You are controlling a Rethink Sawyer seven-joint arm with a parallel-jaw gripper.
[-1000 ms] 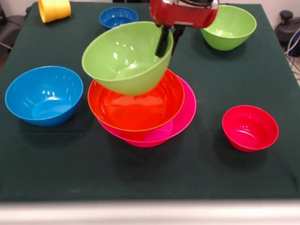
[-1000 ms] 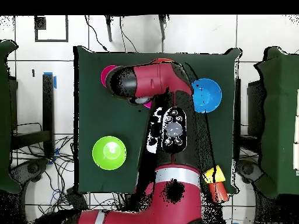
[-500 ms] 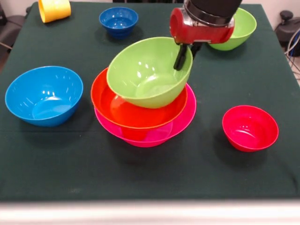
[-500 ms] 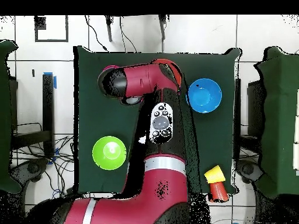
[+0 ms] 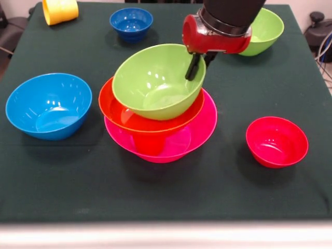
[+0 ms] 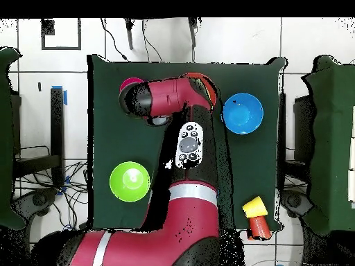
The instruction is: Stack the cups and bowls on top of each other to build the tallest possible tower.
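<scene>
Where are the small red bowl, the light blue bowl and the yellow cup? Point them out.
small red bowl (image 5: 276, 141), front view, on its inner floor.
light blue bowl (image 5: 48, 106), front view, on its inner wall.
yellow cup (image 5: 60, 10), front view, on its side wall as it lies near the table's far corner.

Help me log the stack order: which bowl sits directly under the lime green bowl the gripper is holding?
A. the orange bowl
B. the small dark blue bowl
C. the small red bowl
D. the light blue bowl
A: the held lime green bowl sits in the orange bowl, which rests over the pink bowl; the gripper pinches its rim.
</scene>
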